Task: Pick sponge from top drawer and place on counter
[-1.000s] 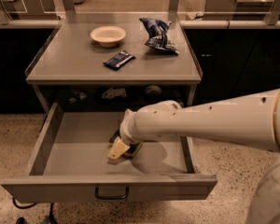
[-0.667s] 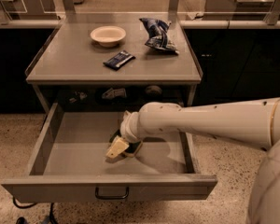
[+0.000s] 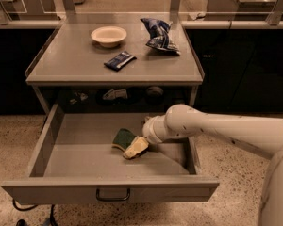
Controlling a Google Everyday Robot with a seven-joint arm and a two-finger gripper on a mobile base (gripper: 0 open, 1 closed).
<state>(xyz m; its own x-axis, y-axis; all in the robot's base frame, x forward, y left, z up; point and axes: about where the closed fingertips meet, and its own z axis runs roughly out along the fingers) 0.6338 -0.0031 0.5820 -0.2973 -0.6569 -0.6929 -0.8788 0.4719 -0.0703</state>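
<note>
The sponge (image 3: 123, 138), its dark green top showing, lies on the floor of the open top drawer (image 3: 80, 160), right of the middle. My gripper (image 3: 136, 148) reaches into the drawer from the right at the end of the white arm (image 3: 212, 128). Its pale tip is down at the sponge's right edge and touches or overlaps it. The sponge's yellow foam cannot be told apart from the gripper tip. The counter (image 3: 75, 62) lies above the drawer, behind it.
On the counter stand a cream bowl (image 3: 108, 35), a flat dark blue snack packet (image 3: 120, 60) and a crumpled blue bag (image 3: 159, 34). The drawer's dark pull handle (image 3: 112, 195) faces me. Small items sit in the shadowed shelf (image 3: 114, 94) behind the drawer.
My gripper has shifted a little to the right inside the drawer. The sponge's green top, covered before, now shows to the left of the gripper tip.
</note>
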